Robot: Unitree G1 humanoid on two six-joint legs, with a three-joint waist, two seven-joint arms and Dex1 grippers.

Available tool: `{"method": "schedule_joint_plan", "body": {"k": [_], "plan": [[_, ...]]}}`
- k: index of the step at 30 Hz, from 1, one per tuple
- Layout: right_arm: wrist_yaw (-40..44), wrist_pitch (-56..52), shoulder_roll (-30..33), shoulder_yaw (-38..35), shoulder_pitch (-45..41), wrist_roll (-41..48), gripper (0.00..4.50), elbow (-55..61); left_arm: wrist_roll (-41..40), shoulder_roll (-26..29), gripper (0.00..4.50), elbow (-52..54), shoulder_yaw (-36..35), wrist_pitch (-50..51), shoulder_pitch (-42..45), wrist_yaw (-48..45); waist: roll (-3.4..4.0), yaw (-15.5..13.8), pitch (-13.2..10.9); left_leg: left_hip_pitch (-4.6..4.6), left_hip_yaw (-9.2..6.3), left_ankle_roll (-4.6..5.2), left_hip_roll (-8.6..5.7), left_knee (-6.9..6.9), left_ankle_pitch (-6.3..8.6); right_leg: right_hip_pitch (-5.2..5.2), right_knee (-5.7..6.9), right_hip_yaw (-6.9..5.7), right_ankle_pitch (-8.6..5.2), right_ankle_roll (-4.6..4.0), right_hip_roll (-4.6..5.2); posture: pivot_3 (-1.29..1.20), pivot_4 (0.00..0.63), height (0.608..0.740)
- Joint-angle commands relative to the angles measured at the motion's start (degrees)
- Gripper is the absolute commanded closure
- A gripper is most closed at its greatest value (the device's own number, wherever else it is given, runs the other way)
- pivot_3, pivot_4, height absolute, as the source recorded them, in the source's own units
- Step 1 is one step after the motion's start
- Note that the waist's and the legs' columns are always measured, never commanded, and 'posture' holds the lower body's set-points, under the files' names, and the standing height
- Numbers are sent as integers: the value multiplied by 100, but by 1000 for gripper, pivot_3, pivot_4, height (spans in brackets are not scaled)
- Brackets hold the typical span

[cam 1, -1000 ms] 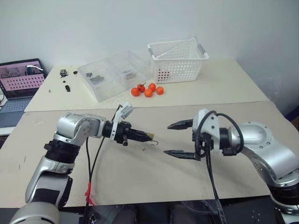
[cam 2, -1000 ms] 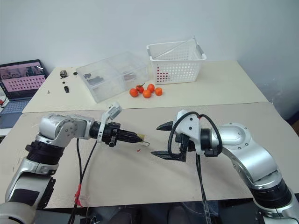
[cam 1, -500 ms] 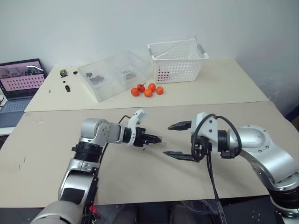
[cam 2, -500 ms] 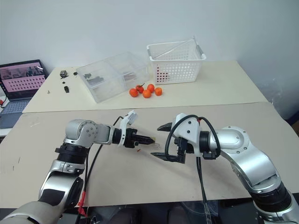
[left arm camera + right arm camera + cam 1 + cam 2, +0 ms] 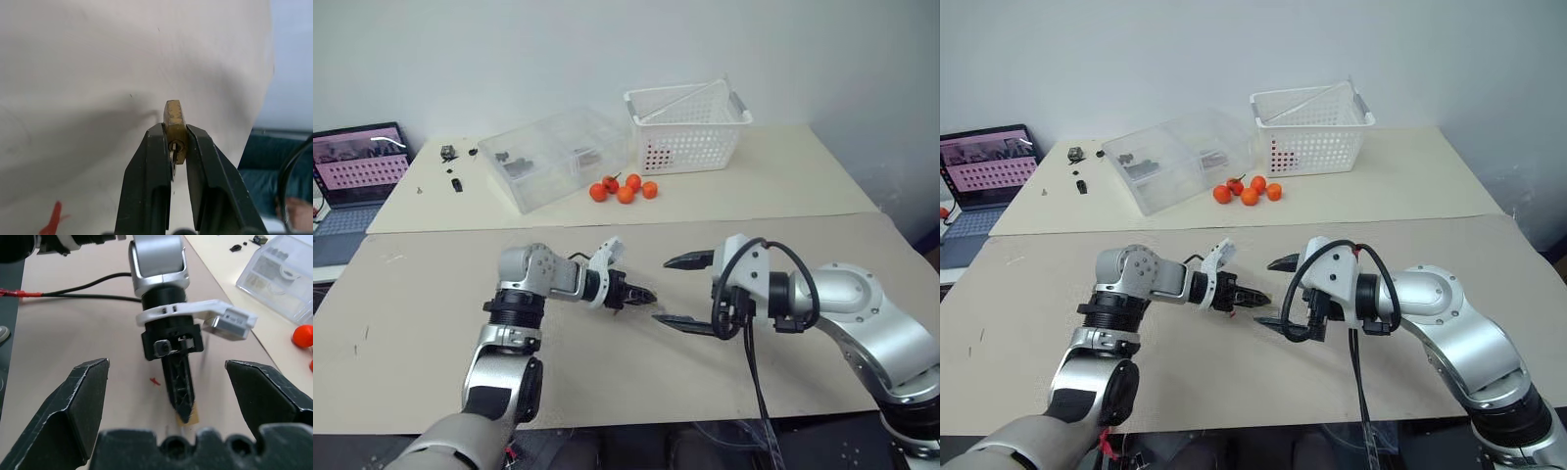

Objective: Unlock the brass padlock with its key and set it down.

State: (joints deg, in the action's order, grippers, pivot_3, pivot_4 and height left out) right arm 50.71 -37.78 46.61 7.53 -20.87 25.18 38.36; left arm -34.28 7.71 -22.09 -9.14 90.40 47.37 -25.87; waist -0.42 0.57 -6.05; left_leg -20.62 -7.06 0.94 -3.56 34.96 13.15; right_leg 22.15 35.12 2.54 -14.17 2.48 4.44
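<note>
Left wrist view shows the left tool point(image 5: 176, 147) clenched on the padlock point(image 5: 175, 128), its 2 black fingers point(image 5: 149, 181) pressing the brass sides; the keyhole end faces the camera, and a thin silvery piece, probably the key point(image 5: 173, 157), hangs from the keyhole between the fingers; whether it is fully seated I cannot tell. Head views place the padlock point(image 5: 1260, 299) held above the brown surface point(image 5: 431, 323), mid-front, with its far end pointing at the right tool point(image 5: 688, 290); the shackle is too small to read. The right tool stands released, jaws wide, just beside the padlock but apart from it; the right wrist view looks between its own 2 fingers point(image 5: 80, 399) at the left tool point(image 5: 182, 401) and the brass tip point(image 5: 190, 418).

Step in hand, as I judge it: lowering the lock to set it down; the unlocking is already done. The next move calls for the left tool to open, leave the padlock on the table and back away; the right tool stays open.
</note>
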Motion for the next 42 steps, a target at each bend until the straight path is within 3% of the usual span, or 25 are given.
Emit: {"method": "schedule_joint_plan", "body": {"k": [1, 20, 21, 22, 23, 31, 38, 40, 42], "plan": [[35, 196, 69, -75, -12, -79, 28, 135, -32, -110, 4413, 98, -184, 207, 89, 143, -1, 4, 0, -1, 0, -2, 0, 0, -1, 0, 0, 0, 0, 0, 0, 0, 150, 740], [15, 173, 5, 12, -137, -160, 28, 118, -158, 238, 4413, 357, 201, 210, -181, 164, -1, 6, 0, 1, 0, -42, 5, -3, -2, 0, -1, 2, 1, 1, -2, 0, 150, 740], [16, 172, 6, 22, -148, -166, 0, 115, -173, 263, 3435, 342, 150, 210, -169, 178, -1, 6, 0, 1, 0, -42, 6, -4, -2, 0, -1, 2, 1, 1, -2, 0, 150, 740], [16, 172, 6, 31, -158, -171, 0, 112, -190, 294, 3257, 334, 123, 210, -160, 182, -1, 7, 0, 1, 0, -42, 6, -4, -2, 0, -1, 1, 1, 1, -2, 0, 150, 740], [18, 177, 6, 38, -164, -176, 0, 108, -217, 323, 2761, 331, 92, 210, -156, 185, -1, 8, 0, 1, 0, -42, 6, -4, -2, 0, -1, 2, 1, 1, -2, 0, 150, 740], [93, 247, -37, 177, -289, -252, 0, -11, -657, 868, 34, 389, -64, 210, -190, 250, 0, 20, 0, 7, 0, -43, 8, -4, -2, 0, 0, 2, 1, 1, -3, 0, 150, 740], [231, 315, -61, 230, -410, -260, 0, -170, -811, 1786, 34, 513, -156, 167, -21, -85, -2, 24, -1, 19, 0, -44, 17, -13, -2, 2, 1, 0, 1, 1, -10, 0, 150, 740], [263, 281, -81, 215, -442, -200, 0, -206, -854, 2142, 34, 889, 222, -162, -76, -606, -7, 19, -4, 17, 0, -45, 14, -14, -2, 2, 4, -1, 1, 1, -8, 0, 150, 740], [362, 107, -72, 154, -481, -3, 0, -240, -641, 2798, 34, 1533, 870, -1246, -267, -1722, -9, 5, -5, 10, 0, -60, 13, -13, -1, 4, 3, -1, 1, 1, -4, 0, 150, 740]]}}
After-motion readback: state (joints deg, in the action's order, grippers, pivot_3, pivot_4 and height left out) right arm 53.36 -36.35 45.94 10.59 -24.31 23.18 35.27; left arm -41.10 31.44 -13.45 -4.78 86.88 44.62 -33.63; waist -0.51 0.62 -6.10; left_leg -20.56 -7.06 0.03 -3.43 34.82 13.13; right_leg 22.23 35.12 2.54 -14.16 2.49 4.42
